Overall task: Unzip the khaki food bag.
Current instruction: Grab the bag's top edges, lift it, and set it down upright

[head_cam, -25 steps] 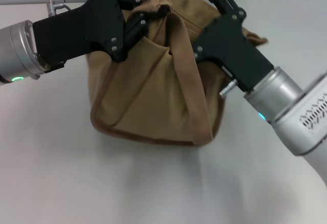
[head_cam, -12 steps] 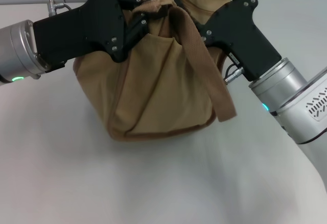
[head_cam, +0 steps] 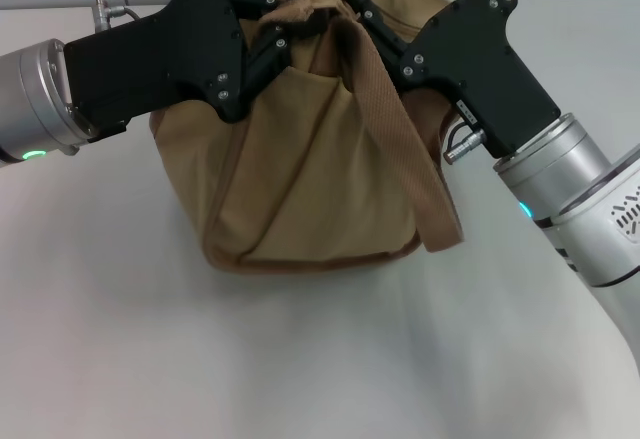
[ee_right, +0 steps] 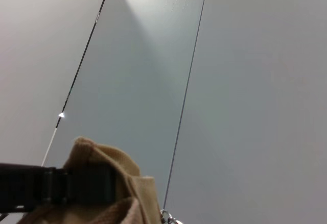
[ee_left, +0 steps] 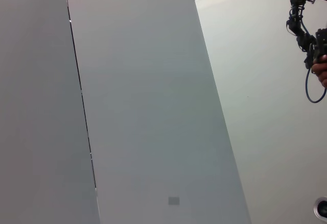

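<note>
The khaki food bag (head_cam: pixel 310 169) stands mid-table in the head view, one webbing handle (head_cam: pixel 400 149) hanging down its front. My left gripper (head_cam: pixel 292 31) comes in from the left and is shut on the tan fabric at the bag's top end. My right gripper (head_cam: pixel 352 7) comes in from the right, its jaws open at the top seam by the zipper pull, which the fingers hide in the head view. The right wrist view shows the bag's top fabric (ee_right: pixel 107 175), a black finger (ee_right: pixel 56 185) by it, and a bit of the silver pull (ee_right: pixel 166 217).
The bag rests on a white table (head_cam: pixel 300 359) with bare surface in front and to both sides. The right arm's silver wrist (head_cam: pixel 560 179) hangs over the table's right side. The left wrist view shows wall panels (ee_left: pixel 143 106) and a distant hand holding a black device with a cable.
My right gripper has moved up and away along the bag's top. The bag has been drawn upright, and its handle has swung right. The left gripper has held still.
</note>
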Controlling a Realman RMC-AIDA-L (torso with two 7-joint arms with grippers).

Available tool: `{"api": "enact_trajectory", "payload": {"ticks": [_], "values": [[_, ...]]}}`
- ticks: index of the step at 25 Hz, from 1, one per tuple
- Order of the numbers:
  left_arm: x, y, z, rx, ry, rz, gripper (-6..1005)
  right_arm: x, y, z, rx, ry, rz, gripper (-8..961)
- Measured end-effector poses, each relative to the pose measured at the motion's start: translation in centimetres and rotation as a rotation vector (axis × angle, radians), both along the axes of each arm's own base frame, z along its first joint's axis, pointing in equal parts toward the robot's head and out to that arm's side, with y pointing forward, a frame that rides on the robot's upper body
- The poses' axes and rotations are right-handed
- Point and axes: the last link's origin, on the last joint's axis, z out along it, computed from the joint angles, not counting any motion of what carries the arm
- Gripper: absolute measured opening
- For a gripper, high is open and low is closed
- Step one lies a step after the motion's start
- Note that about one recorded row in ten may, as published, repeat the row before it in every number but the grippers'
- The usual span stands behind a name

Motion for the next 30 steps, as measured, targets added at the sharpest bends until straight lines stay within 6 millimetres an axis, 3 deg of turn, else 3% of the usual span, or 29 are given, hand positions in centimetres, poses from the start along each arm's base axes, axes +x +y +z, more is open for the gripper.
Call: {"api": "enact_trajectory", "payload": {"ticks": [4, 9, 16, 26, 30], "values": [[0.0, 0.0, 0.0, 0.002, 0.001, 0.002, 34, -0.4, -0.4, -0.5, -0.023, -0.030, 0.043, 810], [0.0, 0.1, 0.0, 0.002, 0.002, 0.004, 34, -0.6, -0.2, -0.9, -0.040, -0.049, 0.047, 622], [0.0, 0.0, -0.1, -0.001, 0.005, 0.004, 35, -0.7, 0.0, -0.9, -0.042, -0.052, 0.042, 438], [0.0, 0.0, -0.2, -0.003, 0.007, 0.004, 35, -1.7, 0.8, -1.9, -0.084, -0.094, 0.047, 377], [0.0, 0.0, -0.2, -0.003, 0.007, 0.004, 35, -2.0, 0.8, -2.1, -0.076, -0.112, 0.061, 159]]}}
